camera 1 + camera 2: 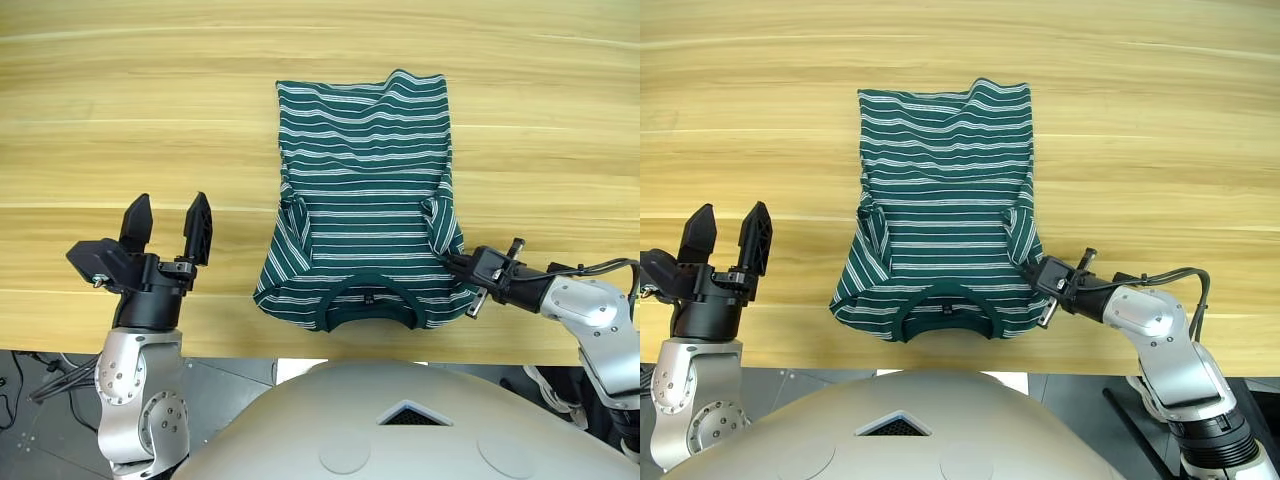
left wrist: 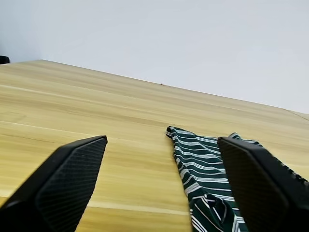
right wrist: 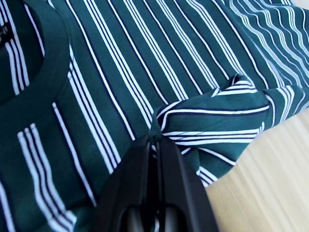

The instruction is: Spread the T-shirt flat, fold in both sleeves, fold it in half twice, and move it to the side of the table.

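One sleeve [image 3: 217, 116] of the T-shirt [image 1: 365, 200] sits pinched in R gripper [image 3: 155, 142]: lay it flat w/o dragging the body. L gripper [image 1: 168, 215] gapes wide, left of the T-shirt.

A dark green T-shirt [image 1: 365, 190] with thin white stripes lies face up on the pale wooden table [image 1: 120, 120]. Its plain green collar [image 1: 371, 282] sits close to the near edge and its hem points to the far side. Both sleeves are turned in over the body: the left sleeve [image 1: 293, 215] is a small bunched flap, and the right sleeve [image 1: 440, 222] is much the same. The right gripper [image 3: 155, 140] is pinched onto that right flap's edge. The cloth lies mostly smooth (the far hem rumples, peaking near its right corner).
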